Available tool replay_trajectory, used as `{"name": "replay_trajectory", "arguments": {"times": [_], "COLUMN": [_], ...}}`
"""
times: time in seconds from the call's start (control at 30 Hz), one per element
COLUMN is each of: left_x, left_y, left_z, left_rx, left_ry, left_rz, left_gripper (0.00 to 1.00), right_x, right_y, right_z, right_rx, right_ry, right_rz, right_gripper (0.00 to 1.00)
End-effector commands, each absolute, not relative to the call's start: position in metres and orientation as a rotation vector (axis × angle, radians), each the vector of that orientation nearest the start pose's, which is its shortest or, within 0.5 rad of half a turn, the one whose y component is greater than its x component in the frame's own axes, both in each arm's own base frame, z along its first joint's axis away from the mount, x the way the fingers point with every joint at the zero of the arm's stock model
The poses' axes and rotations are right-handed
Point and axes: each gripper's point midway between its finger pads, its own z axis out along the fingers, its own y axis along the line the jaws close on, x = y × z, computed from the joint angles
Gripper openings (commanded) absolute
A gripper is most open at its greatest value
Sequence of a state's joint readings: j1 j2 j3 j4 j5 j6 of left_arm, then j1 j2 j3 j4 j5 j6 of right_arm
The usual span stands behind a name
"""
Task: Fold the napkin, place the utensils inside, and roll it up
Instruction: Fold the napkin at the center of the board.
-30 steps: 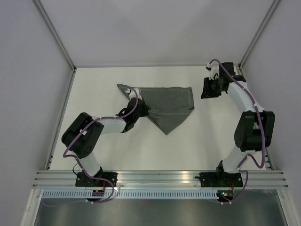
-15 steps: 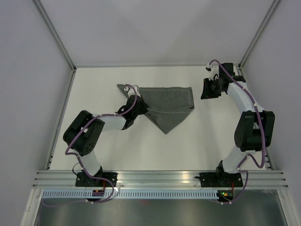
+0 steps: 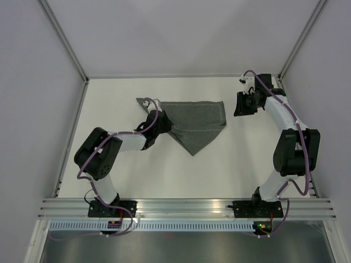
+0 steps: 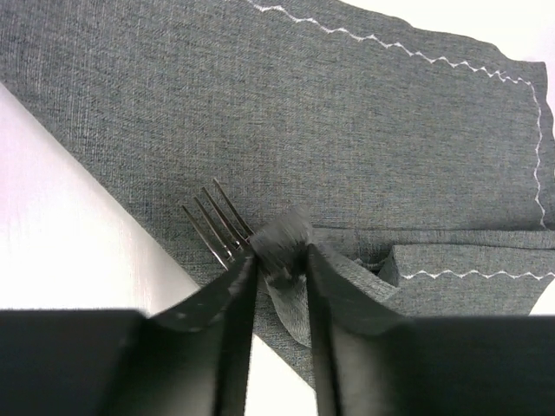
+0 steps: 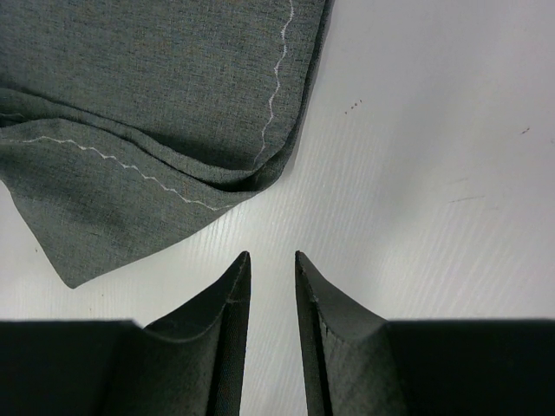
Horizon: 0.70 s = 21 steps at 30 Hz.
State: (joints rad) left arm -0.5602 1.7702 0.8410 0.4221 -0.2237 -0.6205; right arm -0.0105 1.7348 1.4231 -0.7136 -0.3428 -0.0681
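left gripper (image 4: 279, 260): low over the table's left half, jaws narrowly apart, grip unclear | right gripper (image 5: 270, 256): near far right corner, jaws slightly apart, empty

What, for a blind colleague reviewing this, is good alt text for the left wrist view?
A bunched fold of the dark grey napkin sits between the slightly parted black fingertips of the left gripper. Tines of the fork poke out just left of them, over the napkin, which fills most of the view; white table shows at lower left.
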Motion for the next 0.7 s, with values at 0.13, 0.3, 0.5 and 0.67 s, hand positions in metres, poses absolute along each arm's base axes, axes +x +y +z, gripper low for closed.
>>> {"name": "replay_trajectory", "arguments": {"times": [0.13,0.3,0.5,0.67], "left_x": [0.420,0.423,0.422,0.422], "left_y": [-0.243,-0.243,-0.230,-0.215], "left_z": [0.083,0.100,0.113,0.124], "left_rx": [-0.220,-0.212,-0.249,-0.289], "left_ry": [2.029,1.993,1.968,1.946], "left_rz": [-0.542,-0.548,-0.507,-0.489], "left_gripper": [0.56,0.67,0.68,0.70], "right_x": [0.405,0.405,0.403,0.401], "right_y": [0.053,0.053,0.071,0.110], "right_z": [0.126,0.128,0.139,0.140], "right_rx": [-0.211,-0.217,-0.301,-0.440], "right_ry": [2.550,2.545,2.514,2.514], "right_rz": [0.410,0.405,0.366,0.391], "right_gripper": [0.33,0.33,0.34,0.34]}}
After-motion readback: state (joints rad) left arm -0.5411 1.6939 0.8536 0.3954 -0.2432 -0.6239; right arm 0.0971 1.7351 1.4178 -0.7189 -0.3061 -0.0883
